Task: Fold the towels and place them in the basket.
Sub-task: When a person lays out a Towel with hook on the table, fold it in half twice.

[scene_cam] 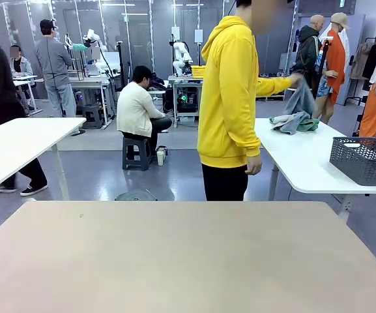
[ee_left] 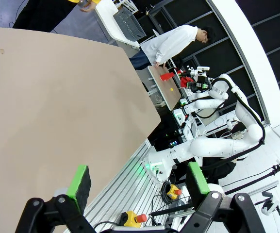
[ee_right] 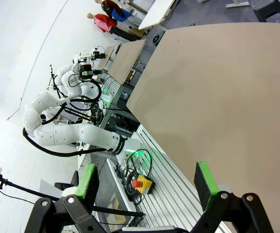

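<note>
Left gripper [ee_left: 138, 170]: gapes to its full width, grips nothing, hangs at the near edge of the tan table [ee_left: 57, 97]. Right gripper [ee_right: 146, 167]: spread just as wide, green pads [ee_right: 89, 179] well apart, nothing between them, poised at the same table's near edge above the ribbed metal frame [ee_right: 178, 194]. Beyond the table's far side, in the front view: a person in a yellow hoodie [scene_cam: 230, 98], turned toward a white side table [scene_cam: 305, 166], one hand [scene_cam: 296, 77] raised and pinching a pale blue-grey towel [scene_cam: 300, 99] dangling over a heap of towels [scene_cam: 295, 122], blue-grey and green, rumpled and unfolded on that side table. Near the heap, on the same white top toward its right end: the dark grey lattice basket [scene_cam: 363, 160], upright, contents too hard to tell.
</note>
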Action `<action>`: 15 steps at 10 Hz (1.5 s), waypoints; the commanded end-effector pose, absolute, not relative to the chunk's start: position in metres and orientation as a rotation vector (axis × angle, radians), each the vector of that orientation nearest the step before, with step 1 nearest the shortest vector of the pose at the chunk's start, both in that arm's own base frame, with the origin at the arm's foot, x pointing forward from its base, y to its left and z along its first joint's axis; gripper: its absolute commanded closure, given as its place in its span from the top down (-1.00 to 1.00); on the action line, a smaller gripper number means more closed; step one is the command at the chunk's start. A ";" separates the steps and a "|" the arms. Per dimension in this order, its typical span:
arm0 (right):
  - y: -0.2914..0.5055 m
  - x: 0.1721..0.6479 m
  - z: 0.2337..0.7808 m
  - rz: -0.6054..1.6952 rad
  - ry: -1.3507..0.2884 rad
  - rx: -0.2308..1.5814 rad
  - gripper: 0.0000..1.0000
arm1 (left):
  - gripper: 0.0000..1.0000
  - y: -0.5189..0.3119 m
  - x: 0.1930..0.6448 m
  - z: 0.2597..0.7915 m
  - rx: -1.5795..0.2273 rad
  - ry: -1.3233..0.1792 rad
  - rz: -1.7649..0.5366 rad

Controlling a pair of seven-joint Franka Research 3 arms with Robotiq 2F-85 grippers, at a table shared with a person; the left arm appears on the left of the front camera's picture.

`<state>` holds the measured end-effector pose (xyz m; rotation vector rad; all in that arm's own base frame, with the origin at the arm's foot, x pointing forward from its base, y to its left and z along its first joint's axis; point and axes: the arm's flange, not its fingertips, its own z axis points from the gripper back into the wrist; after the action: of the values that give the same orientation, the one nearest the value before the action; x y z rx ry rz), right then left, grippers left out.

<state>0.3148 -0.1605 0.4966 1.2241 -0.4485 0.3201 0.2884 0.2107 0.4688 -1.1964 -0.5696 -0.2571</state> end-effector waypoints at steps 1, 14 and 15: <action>-0.162 0.317 0.498 0.337 -0.465 1.231 1.00 | 1.00 0.210 0.289 0.469 -1.218 -0.590 -0.266; -0.162 0.317 0.498 0.337 -0.465 1.231 1.00 | 1.00 0.210 0.289 0.469 -1.218 -0.590 -0.266; -0.162 0.317 0.498 0.337 -0.465 1.231 1.00 | 1.00 0.210 0.289 0.469 -1.218 -0.590 -0.266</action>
<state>0.3147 -0.1607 0.4966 1.2239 -0.4492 0.3195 0.2884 0.2107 0.4688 -1.1963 -0.5696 -0.2572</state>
